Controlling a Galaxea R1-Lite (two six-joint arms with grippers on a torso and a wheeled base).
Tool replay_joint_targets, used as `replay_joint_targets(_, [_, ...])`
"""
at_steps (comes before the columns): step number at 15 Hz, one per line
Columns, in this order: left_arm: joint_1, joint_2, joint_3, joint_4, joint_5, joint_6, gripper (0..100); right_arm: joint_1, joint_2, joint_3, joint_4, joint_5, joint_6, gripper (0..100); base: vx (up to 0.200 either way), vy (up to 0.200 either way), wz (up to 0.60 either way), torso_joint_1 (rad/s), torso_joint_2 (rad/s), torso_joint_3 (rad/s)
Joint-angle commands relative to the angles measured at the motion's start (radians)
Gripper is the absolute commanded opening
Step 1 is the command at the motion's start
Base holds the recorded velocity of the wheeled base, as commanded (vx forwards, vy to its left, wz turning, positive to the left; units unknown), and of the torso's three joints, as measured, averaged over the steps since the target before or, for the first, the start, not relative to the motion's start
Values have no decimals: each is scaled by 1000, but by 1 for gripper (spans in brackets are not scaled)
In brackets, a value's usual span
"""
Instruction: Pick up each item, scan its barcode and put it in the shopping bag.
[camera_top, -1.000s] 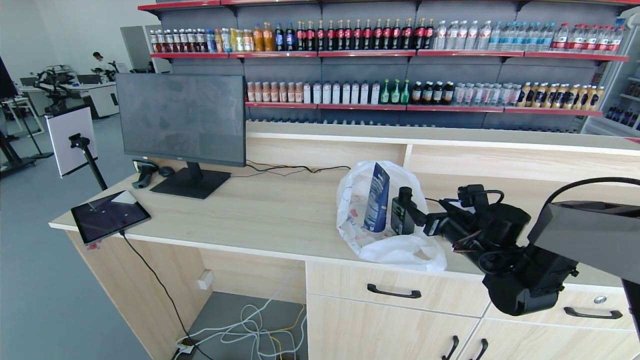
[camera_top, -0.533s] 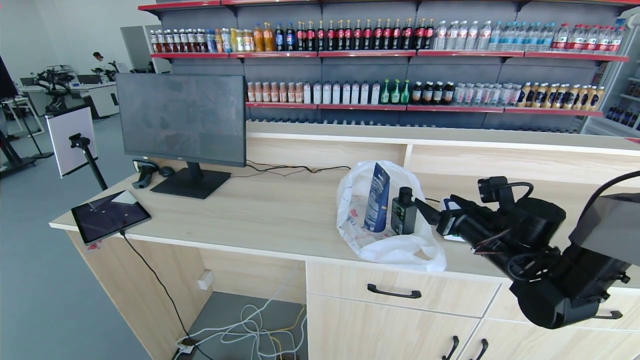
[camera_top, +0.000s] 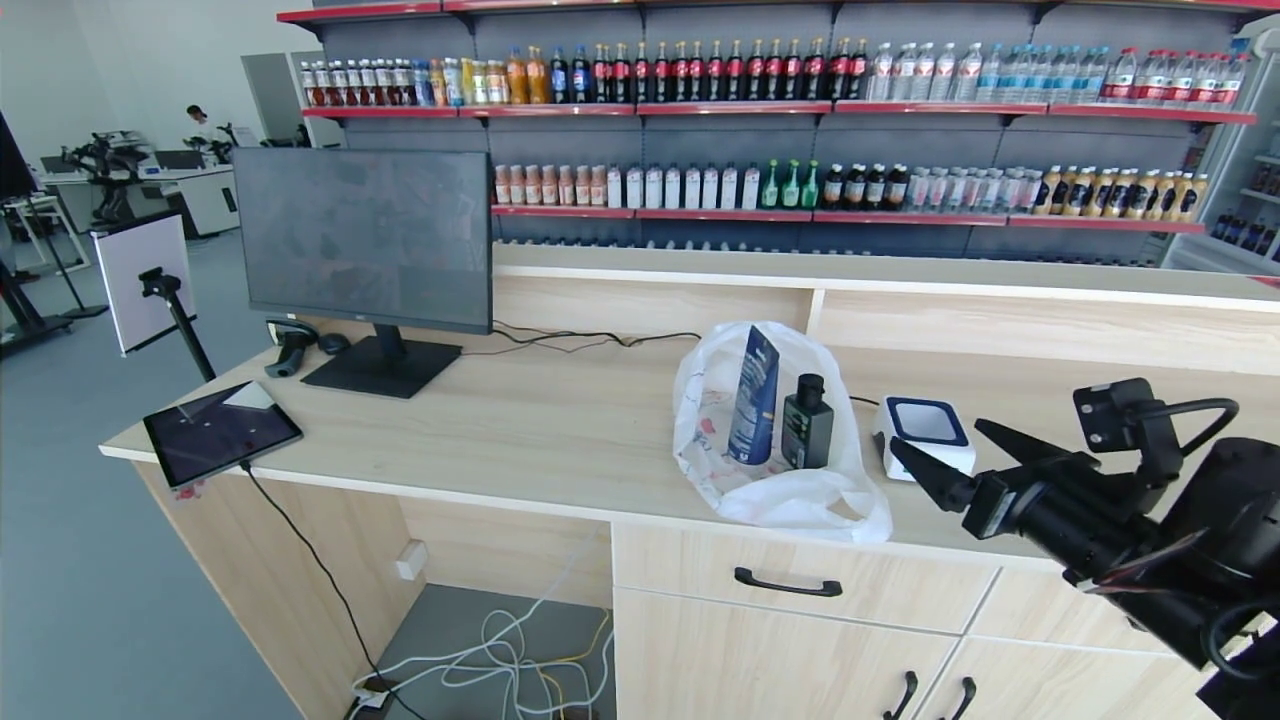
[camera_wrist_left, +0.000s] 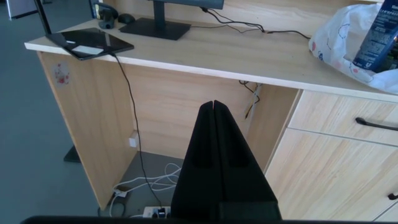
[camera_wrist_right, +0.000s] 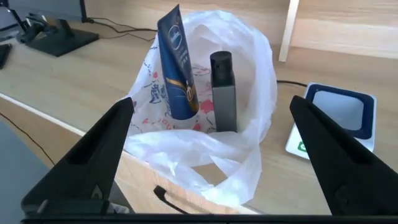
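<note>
Head view: the right gripper (camera_top: 935, 433) hovers near the front edge of the desk (camera_top: 560, 420), its black, tapered fingers spread wide and empty. Their tips point toward the white barcode scanner (camera_top: 925, 432) and, on the scanner's left, the shopping bag (camera_top: 800, 505); of the two arms, this one is plainly the nearer. Inside the crinkled, translucent plastic bag a blue squeeze tube (camera_top: 755, 395) and a squat dark bottle (camera_top: 806, 425) stand side by side, long axes upright, the tube leaning slightly. Left wrist view: the left gripper (camera_wrist_left: 213, 102) hangs low before the desk front, fingers pressed together on nothing, well apart from the bag (camera_wrist_left: 339, 37) at the far end. Right wrist view: the bag (camera_wrist_right: 249, 155) sits straight ahead between the spread fingers, with the glossy tube (camera_wrist_right: 177, 68) and the matte, black-capped bottle (camera_wrist_right: 222, 93) upright within and the scanner (camera_wrist_right: 339, 115) just beside it. Both items look bagged, so any further reach would likely fall to the right arm.
</note>
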Motion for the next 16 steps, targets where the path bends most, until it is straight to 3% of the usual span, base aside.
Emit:
replay_joint_targets(1, [0,0,0,0,0,1,0,1,-126,104,-1,0,-13,100,0,0,0,0,0,0])
replay_joint_targets(4, [0,0,0,-2,0,0,0,0,-248,216,-1,0,-17,100,0,0,0,0,0,0])
replay_joint_targets(7, [0,0,0,0,0,-5,0,1,-365,216,-1,-4,-20,100,0,0,0,0,0,0])
replay_joint_targets(9, [0,0,0,0,0,-5,0,1,-471,216,129,-4,-49,100,0,0,0,0,0,0])
replay_joint_targets(10, [0,0,0,0,0,-5,0,1,-561,216,286,-4,-56,100,0,0,0,0,0,0])
replay_joint_targets(14, [0,0,0,0,0,-5,0,3,-1120,216,1169,-3,-187,100,0,0,0,0,0,0])
replay_joint_targets(16, [0,0,0,0,0,-7,0,-5,-1365,216,1484,-4,-213,100,0,0,0,0,0,0])
